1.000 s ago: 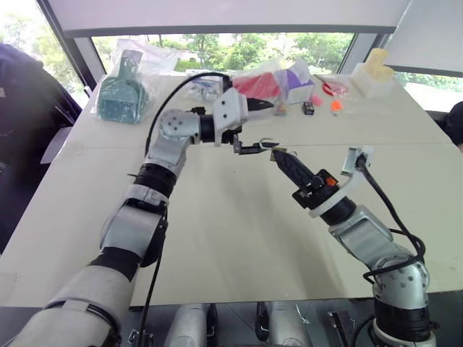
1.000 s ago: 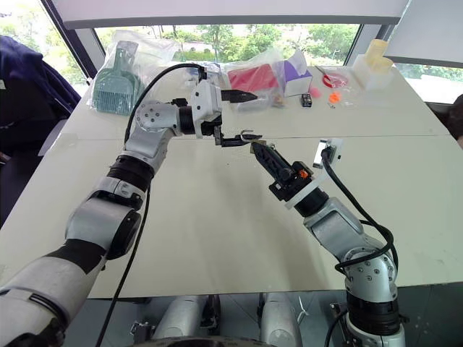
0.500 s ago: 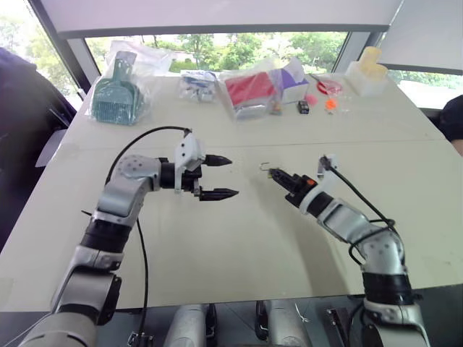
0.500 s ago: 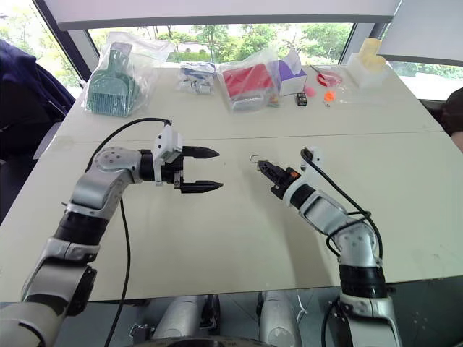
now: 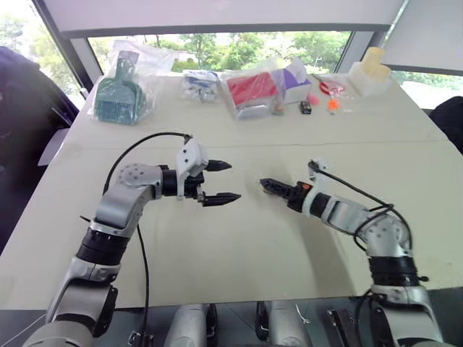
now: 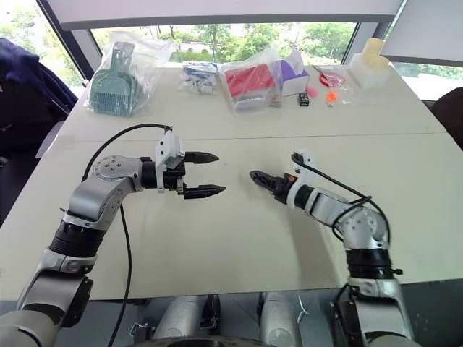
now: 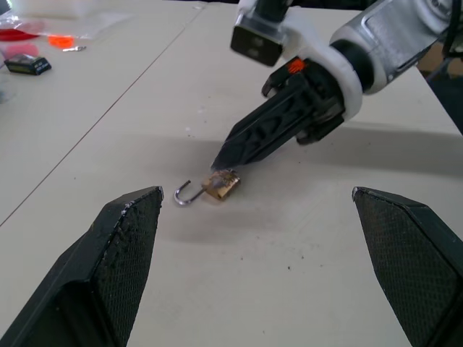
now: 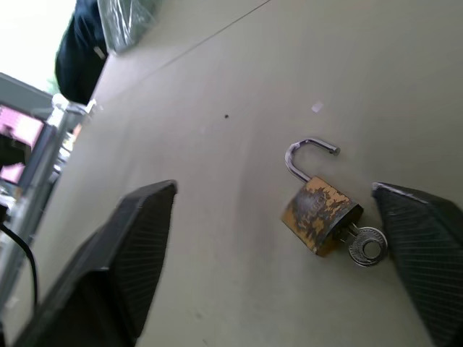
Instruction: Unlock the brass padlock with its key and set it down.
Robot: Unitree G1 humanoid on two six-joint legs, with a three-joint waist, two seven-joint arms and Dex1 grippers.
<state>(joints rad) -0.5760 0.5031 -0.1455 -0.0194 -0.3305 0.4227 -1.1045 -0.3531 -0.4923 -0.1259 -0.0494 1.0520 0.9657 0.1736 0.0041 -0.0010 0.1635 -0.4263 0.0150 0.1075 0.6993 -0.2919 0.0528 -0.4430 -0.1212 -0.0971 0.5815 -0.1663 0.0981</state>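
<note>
We see the right tool (image 8: 282,275) spread wide over the padlock (image 8: 320,214), one finger (image 8: 423,253) just beside the key (image 8: 365,246), gripping nothing. The padlock lies flat on the pale tabletop (image 5: 239,246), a worn, scuffed brass block with its curved silvery shackle swung open and the round-headed steel key in its base. Our left tool (image 5: 217,182) hovers near the padlock, its black, textured, pointed fingers apart and empty.

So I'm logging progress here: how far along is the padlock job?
Nearly finished. The brass padlock lies on the table with its shackle swung open and the key in it. The right gripper is open around it, the left gripper open nearby. Only withdrawing remains.
</note>
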